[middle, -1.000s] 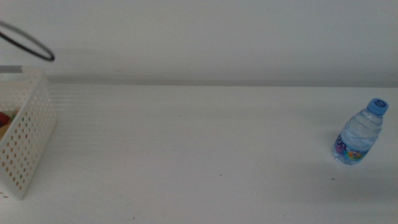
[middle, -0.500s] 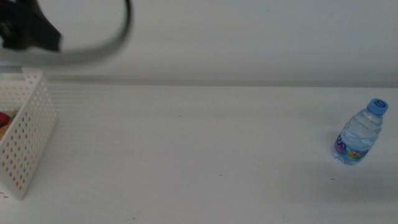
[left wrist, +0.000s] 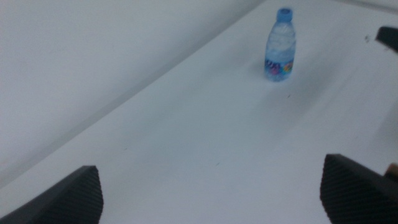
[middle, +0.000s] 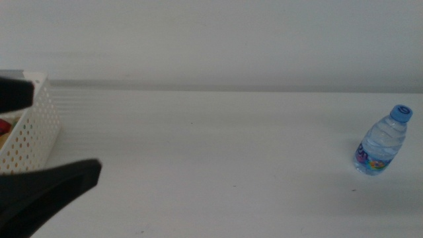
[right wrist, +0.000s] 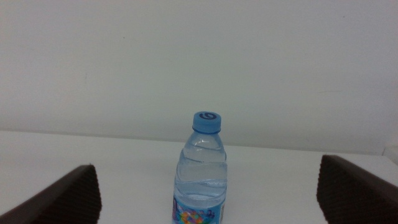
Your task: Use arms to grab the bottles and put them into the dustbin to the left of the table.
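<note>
The white perforated plastic basket (middle: 36, 125) is cut by the middle view's left edge and partly hidden behind the blurred dark left gripper (middle: 26, 149). Red and orange shapes inside it (middle: 4, 130) are too cropped to identify. The small clear blue-capped water bottle's (right wrist: 201, 174) base is cut off in the right wrist view.

Left tool (left wrist: 211, 193) spread wide, holding nothing; water bottle (left wrist: 280, 45) stands upright on the desk (left wrist: 186, 130), well ahead of it.

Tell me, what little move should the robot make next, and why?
Probably the right gripper should ease forward until its open jaws sit on either side of the water bottle. That bottle stands upright, alone on the table, straight ahead between those jaws. The left gripper, also open and empty, is far off beside the basket.
</note>
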`<move>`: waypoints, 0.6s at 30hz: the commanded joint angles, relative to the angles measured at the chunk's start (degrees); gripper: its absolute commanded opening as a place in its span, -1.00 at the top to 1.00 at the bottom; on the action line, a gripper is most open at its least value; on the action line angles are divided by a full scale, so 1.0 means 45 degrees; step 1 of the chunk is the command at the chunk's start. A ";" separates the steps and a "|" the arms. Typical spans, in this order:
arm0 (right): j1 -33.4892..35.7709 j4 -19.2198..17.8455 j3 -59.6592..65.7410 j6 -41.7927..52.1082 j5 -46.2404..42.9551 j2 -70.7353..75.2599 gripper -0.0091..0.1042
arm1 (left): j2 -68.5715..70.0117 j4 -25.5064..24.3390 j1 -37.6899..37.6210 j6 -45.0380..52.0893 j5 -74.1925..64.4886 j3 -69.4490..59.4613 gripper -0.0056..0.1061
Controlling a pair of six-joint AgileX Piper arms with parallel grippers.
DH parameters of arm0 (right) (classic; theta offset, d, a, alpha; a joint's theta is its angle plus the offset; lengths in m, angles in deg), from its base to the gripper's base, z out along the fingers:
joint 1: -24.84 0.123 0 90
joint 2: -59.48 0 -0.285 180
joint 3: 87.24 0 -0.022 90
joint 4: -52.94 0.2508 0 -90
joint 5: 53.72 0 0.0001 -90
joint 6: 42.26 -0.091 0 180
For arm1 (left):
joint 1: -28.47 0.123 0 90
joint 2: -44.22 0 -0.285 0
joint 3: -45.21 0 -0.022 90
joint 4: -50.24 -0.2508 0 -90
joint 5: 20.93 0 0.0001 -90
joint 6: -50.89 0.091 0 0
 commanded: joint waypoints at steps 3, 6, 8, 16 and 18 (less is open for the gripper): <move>-0.0090 -0.0076 0.0540 0.0021 -0.0149 0.0489 -0.80 | 0.0695 0.0435 -0.0163 -0.1236 -0.0088 -0.0344 -0.78; -0.0090 -0.0076 0.0540 0.0021 -0.0149 0.0489 -0.80 | 0.0695 0.0309 -0.0163 -0.1672 -0.0185 -0.0322 -0.78; -0.0090 -0.0076 0.0540 0.0021 -0.0149 0.0489 -0.80 | 0.0695 0.0313 -0.0163 -0.1672 -0.0259 -0.0322 -0.78; -0.0090 -0.0076 0.0540 0.0021 -0.0149 0.0489 -0.80 | 0.0695 0.0332 -0.0163 -0.1672 0.0695 -0.0322 -0.78; -0.0090 -0.0076 0.0540 0.0021 -0.0149 0.0489 -0.80 | 0.0695 0.0332 -0.0163 -0.1672 0.0729 -0.0322 -0.78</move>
